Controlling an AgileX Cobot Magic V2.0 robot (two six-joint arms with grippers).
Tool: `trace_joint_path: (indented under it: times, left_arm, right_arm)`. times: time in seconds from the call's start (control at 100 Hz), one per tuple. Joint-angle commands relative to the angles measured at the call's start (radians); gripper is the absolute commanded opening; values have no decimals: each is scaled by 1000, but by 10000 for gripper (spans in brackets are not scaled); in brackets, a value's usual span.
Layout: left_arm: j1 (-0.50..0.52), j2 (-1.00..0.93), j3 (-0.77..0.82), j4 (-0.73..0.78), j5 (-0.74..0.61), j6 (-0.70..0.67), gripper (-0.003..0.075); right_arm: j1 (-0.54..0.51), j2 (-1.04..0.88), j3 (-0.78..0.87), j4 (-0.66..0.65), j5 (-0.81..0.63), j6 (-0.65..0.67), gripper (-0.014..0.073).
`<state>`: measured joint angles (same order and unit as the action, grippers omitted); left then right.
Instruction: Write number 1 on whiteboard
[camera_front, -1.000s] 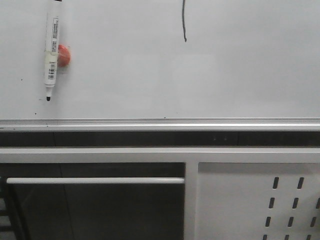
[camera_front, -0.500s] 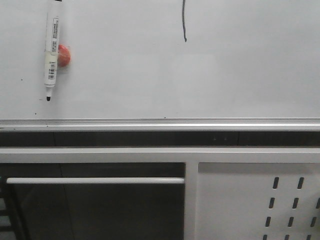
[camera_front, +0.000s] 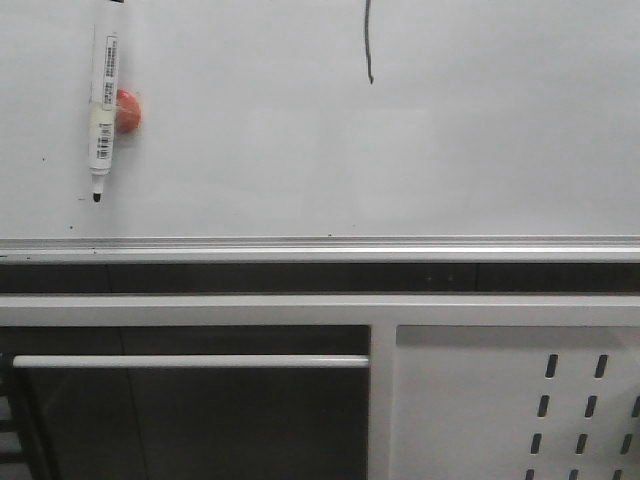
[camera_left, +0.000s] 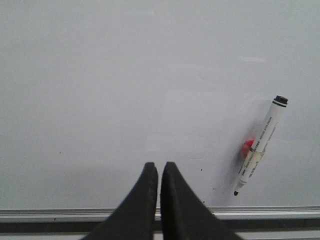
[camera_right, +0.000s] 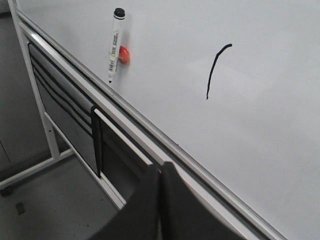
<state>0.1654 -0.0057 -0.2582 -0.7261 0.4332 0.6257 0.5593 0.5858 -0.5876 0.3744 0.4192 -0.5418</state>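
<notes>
The whiteboard (camera_front: 450, 150) bears the number 1 (camera_front: 368, 45); both claws (camera_left: 155, 172) (camera_right: 159, 172) are closed, empty.

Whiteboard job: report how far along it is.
Done: the number 1 is drawn as a black stroke on the whiteboard. The marker hangs on the board by a red holder, uncapped. In hand: nothing; left gripper and right gripper are shut and empty. Nothing visibly remains.

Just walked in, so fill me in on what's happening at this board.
Nothing is being handled. A black stroke, the number 1, is already on the whiteboard. The marker hangs uncapped on a red holder at the board's left. Both the left gripper and right gripper are shut, holding nothing, clear of the board.
</notes>
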Motion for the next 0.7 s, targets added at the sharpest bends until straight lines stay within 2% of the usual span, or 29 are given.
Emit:
trace_joint_path:
  times: [0.0,0.09,0.17,0.26,0.45,0.69]
  left_arm:
    - [2,-27,-25,-30,-61,-4,-18]
    - [2,-27,-25,-30,-61,-4,-18]
    - [2,-27,-25,-30,-61,-4,-18]
    - [2,-27,-25,-30,-61,-4,-18]
    - [2,-27,-25,-30,-61,-4,-18]
    - [2,-27,-25,-30,-61,-4,-18]
  right_arm:
    - [-4,-2,-13,-35,-71,10,-61]
    - [-4,-22,31,-162,-136,144,-61]
    - [-4,-50,91,-360,-243,368,-61]
    - [-4,-97,174,-531,-346,506,-61]
    - [-111,-235,355,-550,-475,542,-61]
    - [-293,-429,544,-553,-495,559,-61]
